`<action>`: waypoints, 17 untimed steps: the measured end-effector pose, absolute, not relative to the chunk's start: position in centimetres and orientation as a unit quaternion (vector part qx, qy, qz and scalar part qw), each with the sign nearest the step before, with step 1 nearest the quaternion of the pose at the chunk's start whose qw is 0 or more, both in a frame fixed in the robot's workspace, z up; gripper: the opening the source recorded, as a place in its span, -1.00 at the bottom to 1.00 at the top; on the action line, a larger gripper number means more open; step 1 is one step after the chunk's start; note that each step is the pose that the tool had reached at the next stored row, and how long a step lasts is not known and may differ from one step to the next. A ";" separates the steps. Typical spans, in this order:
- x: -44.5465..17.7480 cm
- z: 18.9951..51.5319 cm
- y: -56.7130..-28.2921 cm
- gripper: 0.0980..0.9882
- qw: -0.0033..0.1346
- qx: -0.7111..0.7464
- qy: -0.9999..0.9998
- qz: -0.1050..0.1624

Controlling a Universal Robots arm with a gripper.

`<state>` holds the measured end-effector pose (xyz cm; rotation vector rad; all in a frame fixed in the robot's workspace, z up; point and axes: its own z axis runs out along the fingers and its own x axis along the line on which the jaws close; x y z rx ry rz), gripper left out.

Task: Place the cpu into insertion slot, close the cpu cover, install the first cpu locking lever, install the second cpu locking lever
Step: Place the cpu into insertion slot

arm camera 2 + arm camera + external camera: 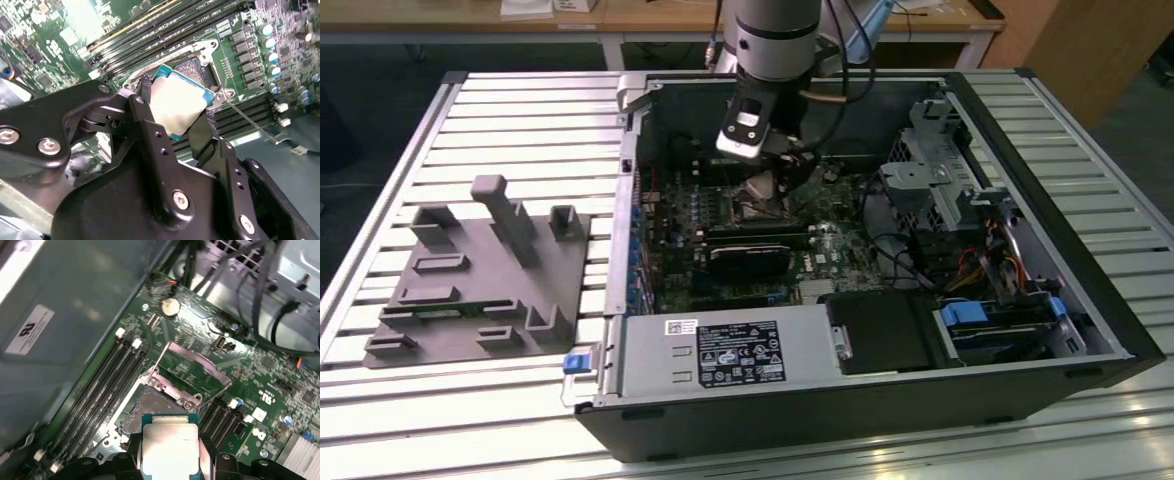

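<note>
Your open computer case [854, 410] lies on the worktop [520, 110], with its motherboard [843, 250] facing up. The insertion slot [150, 407] sits bare, and the cpu cover [197, 361] is swung up from one edge of the slot. Your pincer [175, 110] grips the cpu [169, 447] by two opposite edges, holding it tilted just above that slot and not yet seated.
</note>
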<state>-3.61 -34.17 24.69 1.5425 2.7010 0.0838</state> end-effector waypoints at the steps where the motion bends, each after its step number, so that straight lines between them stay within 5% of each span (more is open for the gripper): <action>1: -3.6 24.7 -34.2 -0.01 0.015 0.502 0.864 0.027; 17: -3.6 24.6 -34.2 -0.01 0.018 0.603 0.797 0.025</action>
